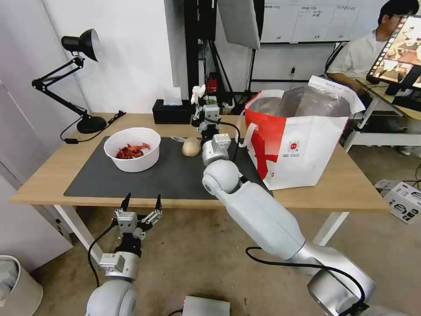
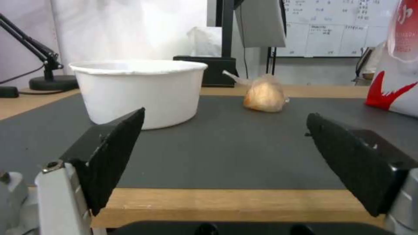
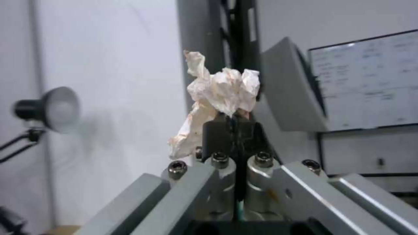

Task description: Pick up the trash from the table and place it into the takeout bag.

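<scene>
My right gripper (image 1: pixel 199 102) is raised above the back of the table (image 1: pixel 44 184), shut on a crumpled white tissue (image 1: pixel 198 92) with reddish stains; up close the tissue (image 3: pixel 220 94) sticks out of the shut gripper (image 3: pixel 233 119). The red-and-white takeout bag (image 1: pixel 298 149) stands open to its right. A white bowl of red shells (image 1: pixel 132 149) and a beige wrapped lump (image 1: pixel 191 147) sit on the dark mat (image 1: pixel 175 175). My left gripper (image 1: pixel 141 202) hangs open at the table's front edge, facing the bowl (image 2: pixel 139 91) and the lump (image 2: pixel 265 96).
A black desk lamp (image 1: pixel 83 79) stands at the table's back left, its cord trailing on the wood. A black tissue box (image 1: pixel 172 112) sits at the back edge. A person sits at another desk behind the bag. A white bin (image 1: pixel 17 285) stands on the floor at left.
</scene>
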Robot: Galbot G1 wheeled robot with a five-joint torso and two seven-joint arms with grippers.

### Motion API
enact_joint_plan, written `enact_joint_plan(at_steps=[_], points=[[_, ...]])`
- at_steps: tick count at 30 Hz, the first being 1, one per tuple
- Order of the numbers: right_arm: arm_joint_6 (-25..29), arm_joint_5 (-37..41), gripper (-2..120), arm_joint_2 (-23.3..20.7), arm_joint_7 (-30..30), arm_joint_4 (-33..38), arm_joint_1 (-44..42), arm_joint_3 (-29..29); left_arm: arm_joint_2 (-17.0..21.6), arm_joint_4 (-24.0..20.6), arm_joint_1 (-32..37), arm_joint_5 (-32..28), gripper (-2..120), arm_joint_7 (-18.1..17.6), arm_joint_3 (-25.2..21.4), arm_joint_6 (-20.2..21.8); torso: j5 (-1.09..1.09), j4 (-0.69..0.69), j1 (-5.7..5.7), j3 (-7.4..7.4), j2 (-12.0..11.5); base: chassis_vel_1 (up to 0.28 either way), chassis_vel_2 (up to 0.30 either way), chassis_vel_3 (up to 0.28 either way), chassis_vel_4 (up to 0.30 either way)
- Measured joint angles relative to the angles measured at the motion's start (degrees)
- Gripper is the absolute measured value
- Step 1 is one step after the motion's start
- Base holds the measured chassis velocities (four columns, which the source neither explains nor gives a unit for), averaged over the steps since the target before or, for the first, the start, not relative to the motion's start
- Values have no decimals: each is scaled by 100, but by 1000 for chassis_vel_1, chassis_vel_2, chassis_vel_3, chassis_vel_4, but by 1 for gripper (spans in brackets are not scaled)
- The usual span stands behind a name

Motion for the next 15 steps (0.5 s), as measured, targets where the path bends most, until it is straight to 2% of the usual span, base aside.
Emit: enact_joint_plan(at_steps=[6,15], points=[[-457,46,0,-2,707,192,55,240,4,6,32,12,100,1,-14,-21,0,0,0,0,-1,0,0,0,0],[-961,123,0,-67,1345,392,156,636,-7,30,43,35,100,1,-11,-27,1,0,0,0,-1,0,0,0,0]])
